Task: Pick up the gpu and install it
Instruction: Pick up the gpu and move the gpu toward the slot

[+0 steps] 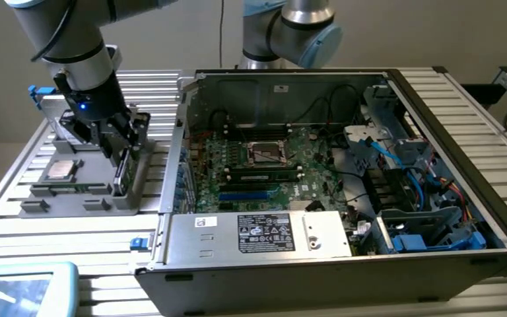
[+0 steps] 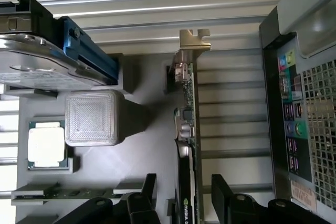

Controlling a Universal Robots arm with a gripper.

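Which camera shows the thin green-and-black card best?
The wrist view: the thin green-and-black gpu card is close, edge-on, its silvery bracket plain. The exterior view shows it standing in the grey holder, partly hidden by the gripper.

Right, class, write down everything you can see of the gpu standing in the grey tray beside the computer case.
The gpu is a thin flat card standing on its long edge in a slot of the grey tray, which supports it. One face looks black; the other is green circuit board carrying small components. A pale metal bracket caps one end. The open gripper straddles the other end, one finger on each side, with a gap visible on both.
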